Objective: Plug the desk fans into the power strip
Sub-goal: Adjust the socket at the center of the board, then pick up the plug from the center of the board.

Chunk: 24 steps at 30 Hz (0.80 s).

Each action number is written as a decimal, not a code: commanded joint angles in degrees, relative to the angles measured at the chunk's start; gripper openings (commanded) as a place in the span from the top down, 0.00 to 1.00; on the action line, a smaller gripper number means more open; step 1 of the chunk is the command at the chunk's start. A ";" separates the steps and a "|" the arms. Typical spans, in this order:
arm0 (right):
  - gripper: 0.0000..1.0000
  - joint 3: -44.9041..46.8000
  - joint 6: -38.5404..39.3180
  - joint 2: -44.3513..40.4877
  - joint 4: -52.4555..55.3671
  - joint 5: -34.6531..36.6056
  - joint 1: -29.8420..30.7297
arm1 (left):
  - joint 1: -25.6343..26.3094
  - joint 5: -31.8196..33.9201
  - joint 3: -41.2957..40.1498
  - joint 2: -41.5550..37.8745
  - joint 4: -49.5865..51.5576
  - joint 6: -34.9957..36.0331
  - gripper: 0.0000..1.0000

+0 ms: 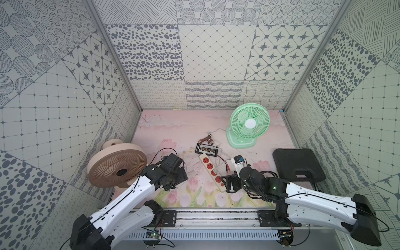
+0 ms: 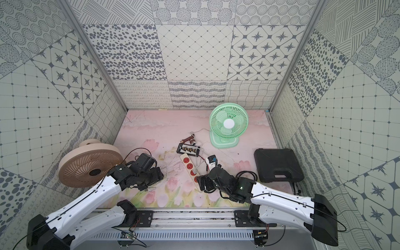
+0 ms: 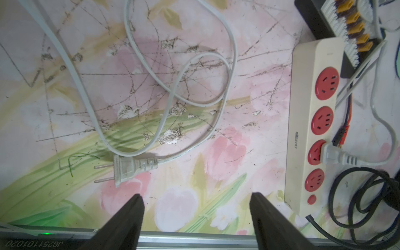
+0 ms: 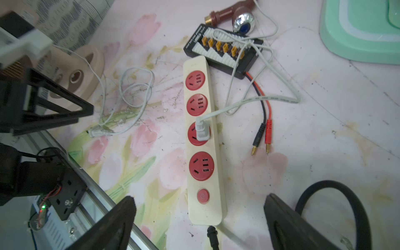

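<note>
Top views take in the whole table (image 1: 173, 129), a pink floral mat. The beige desk fan (image 1: 118, 166) stands at the left edge, tilted face-up, and the green desk fan (image 1: 249, 123) stands upright toward the back right. A shut black case (image 1: 297, 163) lies at the right. None of these three shows whole in a wrist view. The power strip (image 1: 213, 171) lies mid-table between the two arms, running front to back, with its button end nearest the robot. Left wrist view: the left gripper (image 3: 197, 195) hovers with its jaws well apart and nothing between them. The strip (image 3: 296, 121) is off to one side of it. Right wrist view: the right gripper (image 4: 200, 197) is spread wide and empty, poised above the button end of the strip (image 4: 217, 173). The black board (image 4: 225, 49), with its row of orange connectors, touches the strip's far end. Only the wrist views make its detail plain. Only the left wrist view shows clearly a loose white two-pin plug (image 3: 125, 168). It lies flat on the mat just ahead of the left gripper, its cord coiled beyond it. A second white plug (image 4: 202, 131) is seated in the third socket from the far end, and its cord runs off over the board toward the green fan. This is sharp in the right wrist view but only a pale speck in a top view (image 2: 194, 172). The red and black banana leads (image 4: 263, 138) lie beside the strip. The red button (image 4: 203, 196) sits at the near end, and the black cord (image 4: 213, 236) leaves that same end.
</note>
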<state>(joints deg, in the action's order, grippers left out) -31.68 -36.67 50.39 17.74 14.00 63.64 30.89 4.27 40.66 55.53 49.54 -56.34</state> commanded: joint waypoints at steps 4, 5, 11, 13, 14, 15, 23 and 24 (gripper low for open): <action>0.03 5.00 2.56 -6.24 -6.84 -5.23 -3.92 | -0.31 -6.06 2.39 9.23 -2.69 7.22 0.22; 0.03 5.24 2.49 -6.11 -6.86 -7.53 -5.50 | -0.26 -6.57 2.69 10.87 -3.16 7.61 0.24; 0.03 5.67 3.11 -5.40 -7.01 -12.09 -8.31 | 0.17 -5.43 5.48 19.90 -3.36 9.45 0.29; 0.03 5.91 4.33 -5.55 -7.01 -12.28 -8.36 | 0.26 -5.31 5.75 21.93 -4.18 9.42 0.28; 0.03 6.04 5.19 -5.65 -7.17 -12.58 -8.42 | 0.30 -5.22 5.90 22.71 -4.68 9.22 0.29; 0.03 6.27 5.77 -5.73 -7.48 -12.98 -8.43 | 0.34 -5.05 5.93 23.40 -5.19 9.08 0.30; 0.20 10.67 5.44 -8.08 -11.35 -13.99 -8.51 | 0.48 -4.53 5.44 29.62 -9.01 9.51 0.46; 0.22 10.97 5.35 -8.42 -11.34 -14.11 -8.49 | 0.48 -4.68 5.26 30.35 -9.67 9.43 0.48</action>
<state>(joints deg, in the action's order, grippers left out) -21.89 -31.66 43.40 9.98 0.62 55.35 31.09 0.03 46.04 83.07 42.76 -48.66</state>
